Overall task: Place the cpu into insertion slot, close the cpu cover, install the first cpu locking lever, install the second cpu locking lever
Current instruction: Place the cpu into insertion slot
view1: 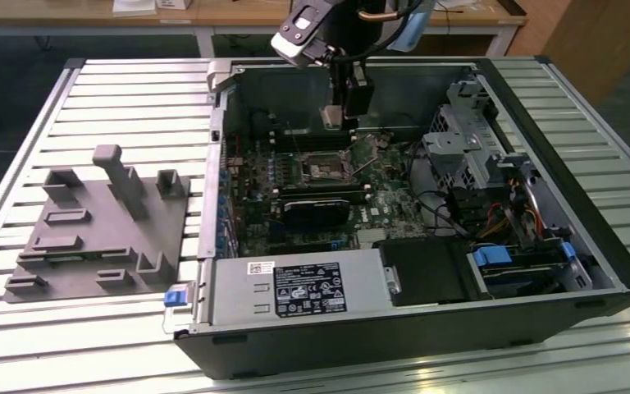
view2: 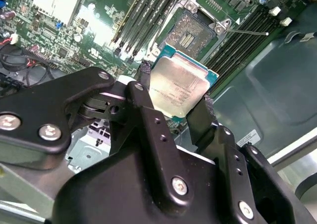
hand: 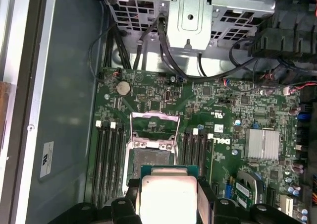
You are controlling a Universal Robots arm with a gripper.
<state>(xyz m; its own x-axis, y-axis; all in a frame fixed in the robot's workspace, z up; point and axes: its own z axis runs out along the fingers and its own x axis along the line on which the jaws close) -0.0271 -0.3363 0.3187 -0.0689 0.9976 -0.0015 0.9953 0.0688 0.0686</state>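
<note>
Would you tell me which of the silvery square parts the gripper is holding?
The cpu, the smooth flat chip clamped in the gripper; the ribbed heatsink sits on the board, apart.

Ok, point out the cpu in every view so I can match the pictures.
Exterior view: at the tip of the end effector, too small to tell apart.
Second wrist view: the cpu is clamped between the black fingers, silver top showing.
First wrist view: the cpu is between the same fingers, just short of the socket.
Shared landmark: the insertion slot, uncovered on the green board.
</note>
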